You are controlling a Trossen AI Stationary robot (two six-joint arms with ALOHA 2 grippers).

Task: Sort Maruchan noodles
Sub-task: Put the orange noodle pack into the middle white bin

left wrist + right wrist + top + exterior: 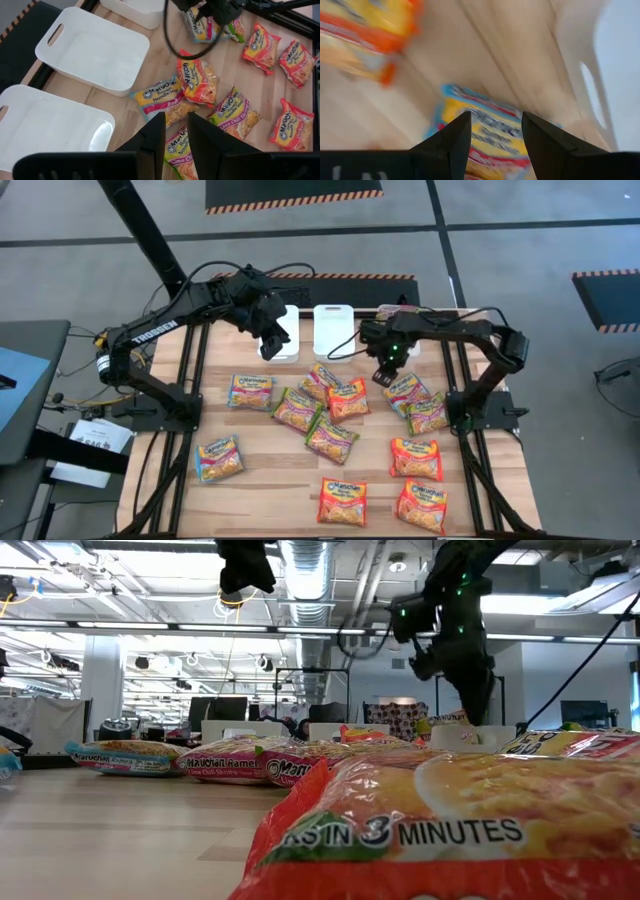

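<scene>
Right gripper (384, 373) hovering over a noodle packet (485, 132)
Its fingers are standing apart, gripping nothing, apparently just above the blurred yellow-blue packet; the left gripper (176, 131) is waiting over the trays (95, 47), narrowly parted.

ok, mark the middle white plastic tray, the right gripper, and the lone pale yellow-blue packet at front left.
middle white plastic tray (331, 330): high view, bare floor.
right gripper (386, 373): high view, between its fingertips.
pale yellow-blue glossy packet (219, 458): high view, packet's centre.
</scene>
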